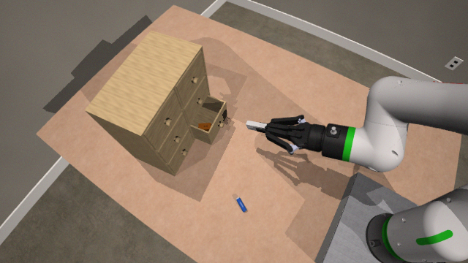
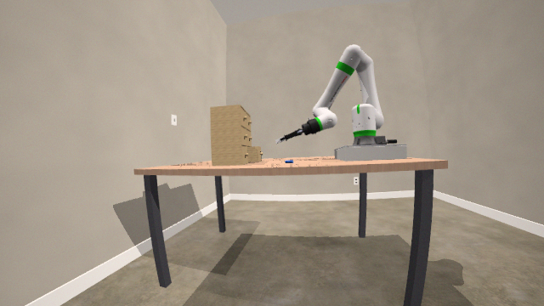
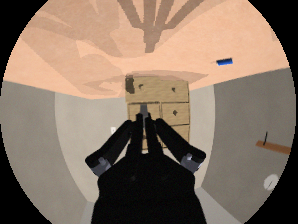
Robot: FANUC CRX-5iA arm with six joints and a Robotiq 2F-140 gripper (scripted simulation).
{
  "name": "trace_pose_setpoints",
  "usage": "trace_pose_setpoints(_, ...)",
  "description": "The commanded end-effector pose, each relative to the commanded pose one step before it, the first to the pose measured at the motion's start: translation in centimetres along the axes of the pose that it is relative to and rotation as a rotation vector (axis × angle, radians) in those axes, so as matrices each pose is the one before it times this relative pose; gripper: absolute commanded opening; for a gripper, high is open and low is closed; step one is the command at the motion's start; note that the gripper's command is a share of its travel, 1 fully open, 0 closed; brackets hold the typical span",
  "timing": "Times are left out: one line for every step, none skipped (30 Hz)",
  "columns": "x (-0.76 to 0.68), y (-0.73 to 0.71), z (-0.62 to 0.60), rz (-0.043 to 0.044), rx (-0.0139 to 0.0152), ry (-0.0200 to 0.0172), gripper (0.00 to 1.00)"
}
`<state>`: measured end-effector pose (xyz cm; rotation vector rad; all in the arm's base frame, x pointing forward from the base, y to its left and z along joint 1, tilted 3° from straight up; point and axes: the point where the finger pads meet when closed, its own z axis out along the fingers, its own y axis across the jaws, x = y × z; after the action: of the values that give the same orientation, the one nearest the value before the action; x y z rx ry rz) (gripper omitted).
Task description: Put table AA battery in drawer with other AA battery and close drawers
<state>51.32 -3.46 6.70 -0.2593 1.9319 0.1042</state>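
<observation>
AA battery [image 1: 240, 204], blue with a pale end: laid flat on the worktop [image 1: 329, 95], well apart from the chest and from the arm, and seen in the exterior view as a small blue mark [image 2: 289, 161] between the chest and the robot's base. Chest [image 1: 146, 95], light wood, stood upright on the worktop with its drawer fronts turned toward the arm; two columns of knobbed drawers are shown. One drawer [image 1: 209, 122] in the lower part of the column farther from the battery is pulled partly out, its front well clear of the chest's face; the other drawers are seen pushed in. An orange-brown item [image 1: 205, 126] is seen lying inside the open drawer; what it is cannot be told. A small dark shadow of the gripper is seen at the open drawer's front. Gripper [image 1: 252, 125]: held above the worktop, nearly level, pointed at the chest, near the open drawer's front but apart from it. Its fingers [image 1: 256, 126] are pressed together with nothing between them, the pale tips meeting in one narrow point; the same is shown in the wrist view [image 3: 144, 123], where the chest [image 3: 160, 106] is framed straight ahead. Arm base [image 2: 370, 150]: mounted on a grey block at the worktop's far side.
</observation>
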Motion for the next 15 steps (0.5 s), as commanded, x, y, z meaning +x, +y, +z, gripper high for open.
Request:
trace_pose_setpoints(1.088,-0.047,1.604,-0.00242,0.00135,-0.00187,0.00)
trace_pose_setpoints(0.000,0.000,0.000,0.00000,0.00000,0.00000,0.00)
trace_pose_setpoints(0.000,0.000,0.000,0.00000,0.00000,0.00000,0.00)
trace_pose_setpoints(0.358,0.000,0.483,0.00000,-0.00001,0.00000,0.00)
trace_pose_setpoints(0.362,-0.001,0.488,0.00000,0.00000,0.00000,0.00)
trace_pose_setpoints(0.362,-0.001,0.487,0.00000,0.00002,0.00001,0.00)
trace_pose_setpoints(0.357,-0.001,0.481,0.00000,0.00001,0.00000,0.00)
trace_pose_setpoints(0.348,0.000,0.469,0.00000,-0.00002,-0.00001,0.00)
trace_pose_setpoints(0.335,-0.001,0.451,0.00000,0.00000,0.00000,0.00)
trace_pose_setpoints(0.317,-0.001,0.427,0.00000,0.00000,0.00000,0.00)
trace_pose_setpoints(0.296,-0.001,0.398,0.00000,0.00000,0.00000,0.00)
trace_pose_setpoints(0.270,-0.001,0.364,0.00000,0.00000,0.00000,0.00)
trace_pose_setpoints(0.242,-0.001,0.325,0.00000,0.00001,0.00000,0.00)
trace_pose_setpoints(0.211,0.000,0.283,0.00000,0.00001,0.00001,0.00)
trace_pose_setpoints(0.177,0.000,0.240,0.00001,-0.00002,-0.00001,0.00)
